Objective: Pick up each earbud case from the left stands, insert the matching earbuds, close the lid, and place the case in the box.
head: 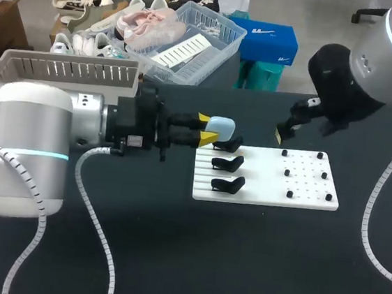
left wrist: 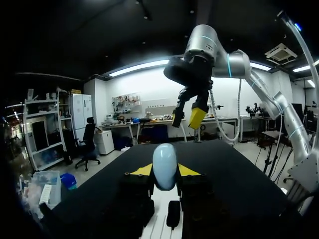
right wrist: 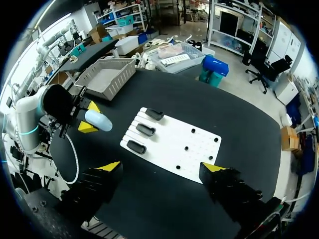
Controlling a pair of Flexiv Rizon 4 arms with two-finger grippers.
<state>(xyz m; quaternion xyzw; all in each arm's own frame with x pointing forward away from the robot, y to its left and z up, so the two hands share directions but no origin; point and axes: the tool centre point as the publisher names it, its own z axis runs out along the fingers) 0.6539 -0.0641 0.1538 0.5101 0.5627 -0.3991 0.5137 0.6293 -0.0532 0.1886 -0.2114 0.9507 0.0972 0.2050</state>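
Head view: L gripper, from the left side, has its fingers clamped on the pale blue earbud case, held right by the rearmost of 3 black stands on the left end of a white board. All 3 stands look bare. Small black earbuds dot the board's right half. R gripper hangs over the dark counter just behind the board; its fingers are hard to read here. Grey slatted box at rear left. L wrist view: case sits betw. the two yellow tips, touching both, w/ one stand under it and the R gripper ahead, higher up. R wrist view: own fingers spread wide, nothing betw. them, board beneath. L gripper w/ case is above the board's stand end.
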